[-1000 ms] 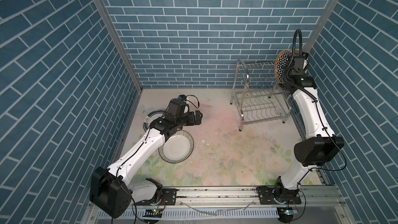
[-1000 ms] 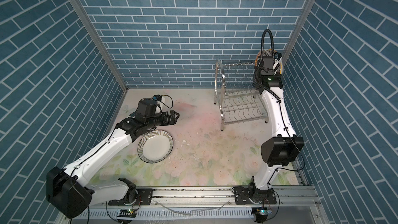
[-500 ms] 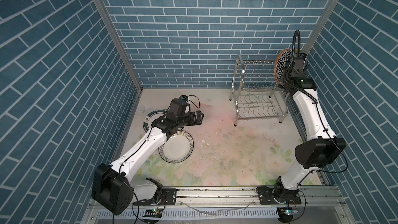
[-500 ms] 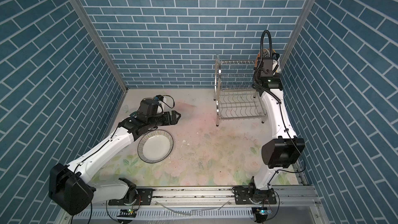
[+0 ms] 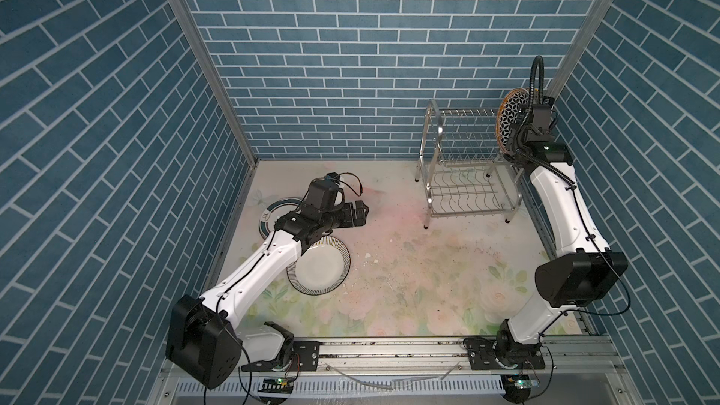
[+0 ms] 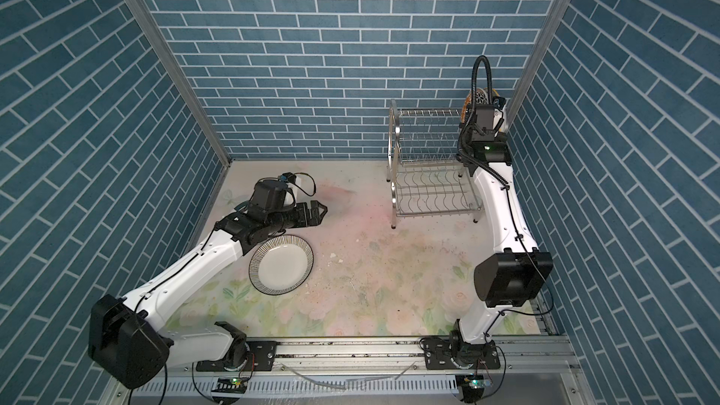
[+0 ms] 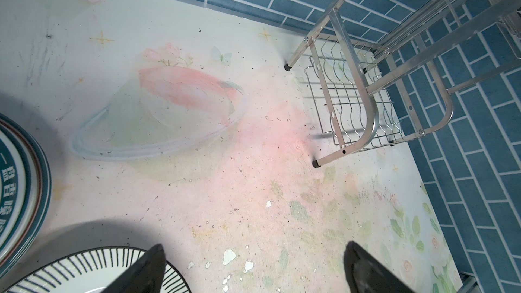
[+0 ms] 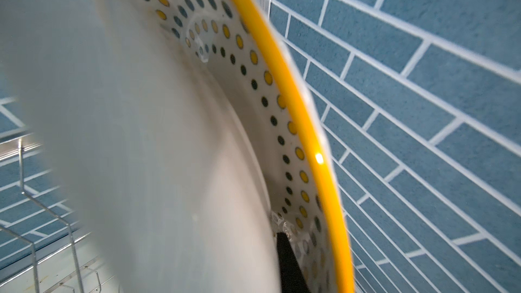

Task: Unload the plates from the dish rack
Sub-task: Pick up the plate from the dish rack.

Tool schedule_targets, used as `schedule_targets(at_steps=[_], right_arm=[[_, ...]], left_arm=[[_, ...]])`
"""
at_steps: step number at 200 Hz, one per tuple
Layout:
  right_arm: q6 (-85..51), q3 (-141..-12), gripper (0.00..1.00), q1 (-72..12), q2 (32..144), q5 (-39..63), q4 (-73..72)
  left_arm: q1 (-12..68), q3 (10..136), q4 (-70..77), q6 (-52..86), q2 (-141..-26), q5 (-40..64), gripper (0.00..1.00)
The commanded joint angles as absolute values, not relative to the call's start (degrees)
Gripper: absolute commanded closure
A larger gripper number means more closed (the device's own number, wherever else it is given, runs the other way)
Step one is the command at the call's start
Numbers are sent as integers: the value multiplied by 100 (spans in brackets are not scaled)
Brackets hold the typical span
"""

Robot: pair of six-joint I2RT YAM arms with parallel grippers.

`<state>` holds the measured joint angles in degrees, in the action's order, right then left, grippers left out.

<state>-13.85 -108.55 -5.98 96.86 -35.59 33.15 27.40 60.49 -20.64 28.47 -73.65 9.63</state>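
The steel dish rack (image 5: 463, 188) (image 6: 428, 192) stands at the back right. At the right end of its upper tier, a black-lattice plate (image 5: 511, 118) and a yellow-rimmed dotted plate (image 8: 296, 125) stand on edge. My right gripper (image 8: 270, 249) is shut on the lattice plate, whose white back (image 8: 141, 136) fills the wrist view. One finger (image 8: 287, 260) sits between the two plates and the other is hidden. My left gripper (image 5: 364, 214) (image 7: 255, 252) hangs open and empty over the mat. Beside it a black-striped plate (image 5: 323, 270) (image 7: 84, 266) and a teal-banded plate (image 5: 272, 212) (image 7: 17, 170) lie flat.
Blue brick walls (image 5: 643, 150) stand close behind and to the right of the rack, with a metal corner post (image 5: 576, 33) beside the held plate. The floral mat (image 5: 428, 286) covers the floor. A metal rail (image 5: 389, 352) runs along the front edge.
My right gripper has closed on the plate at the rack's right end. The rack shifted slightly left and back. The left arm has barely moved.
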Motion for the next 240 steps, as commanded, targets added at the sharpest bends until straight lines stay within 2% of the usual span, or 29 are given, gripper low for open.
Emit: schedule_targets(at_steps=[1, 100, 192, 240], right_arm=[[-1225, -10636, 100, -624, 9104, -3573, 2408], [-984, -10024, 100, -625, 8492, -3522, 1368], [-1491, -10386, 100, -624, 8280, -2763, 1621], [-1488, -10651, 100, -624, 8115, -2680, 1647]], left_arm=[[2758, 6012, -1969, 2870, -7424, 1025, 1], [2756, 6021, -1969, 2892, -7453, 1061, 1], [2754, 5981, -2171, 2949, -7260, 802, 1], [2762, 5950, -2188, 2988, -7154, 846, 1]])
